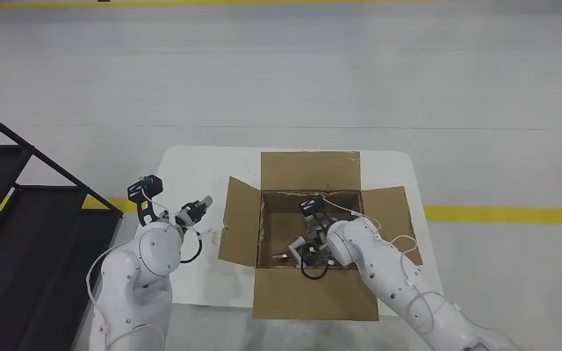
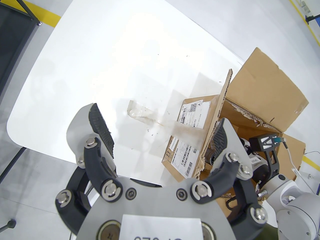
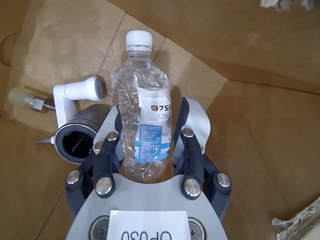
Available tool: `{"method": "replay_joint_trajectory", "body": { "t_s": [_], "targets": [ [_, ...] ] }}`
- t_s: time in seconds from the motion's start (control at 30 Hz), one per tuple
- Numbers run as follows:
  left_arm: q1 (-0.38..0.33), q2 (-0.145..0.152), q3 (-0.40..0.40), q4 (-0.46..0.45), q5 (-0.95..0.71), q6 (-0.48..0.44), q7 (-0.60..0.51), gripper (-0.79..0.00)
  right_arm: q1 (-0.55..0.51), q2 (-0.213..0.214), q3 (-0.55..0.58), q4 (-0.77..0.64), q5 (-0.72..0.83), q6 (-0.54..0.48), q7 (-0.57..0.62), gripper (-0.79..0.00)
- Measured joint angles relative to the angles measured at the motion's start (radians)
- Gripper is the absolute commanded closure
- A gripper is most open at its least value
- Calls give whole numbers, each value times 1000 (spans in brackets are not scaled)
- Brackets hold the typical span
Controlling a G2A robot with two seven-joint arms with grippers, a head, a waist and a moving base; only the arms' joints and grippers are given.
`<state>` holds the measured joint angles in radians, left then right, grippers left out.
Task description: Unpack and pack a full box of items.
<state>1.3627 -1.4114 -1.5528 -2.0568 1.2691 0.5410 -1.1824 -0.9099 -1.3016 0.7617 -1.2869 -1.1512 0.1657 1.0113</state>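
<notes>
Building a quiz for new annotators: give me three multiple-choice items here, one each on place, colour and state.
1. Where is the clear bottle? A) on the table B) inside the cardboard box C) on the black rack
2. What colour is its cap? A) white B) blue C) red
3. How is the left gripper? A) open, empty B) shut on a bottle C) shut on a flap
Key: B, cardboard lies under it. A, the cap is white. A, its fingers stand apart, nothing between.

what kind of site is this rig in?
Probably a warehouse or factory hall: grey floor with a yellow line, black metal rack beside the white table, open cardboard box.
</notes>
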Motion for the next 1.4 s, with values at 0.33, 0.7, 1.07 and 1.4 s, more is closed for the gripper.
{"method": "replay_joint_trajectory", "body": {
  "t_s": [0.33,0.7,1.07,1.4],
  "targets": [
    [0,0,0,0,0,0,0,-785,42,-33,-28,98,8,-15,9,-606],
    [0,0,0,0,0,0,0,-785,89,-78,-74,213,15,-16,5,-591],
    [0,0,0,0,0,0,0,-785,121,-122,-109,311,31,-48,-16,-489],
    [0,0,0,0,0,0,0,-785,139,-147,-111,358,32,-55,-38,0]
  ]
}}
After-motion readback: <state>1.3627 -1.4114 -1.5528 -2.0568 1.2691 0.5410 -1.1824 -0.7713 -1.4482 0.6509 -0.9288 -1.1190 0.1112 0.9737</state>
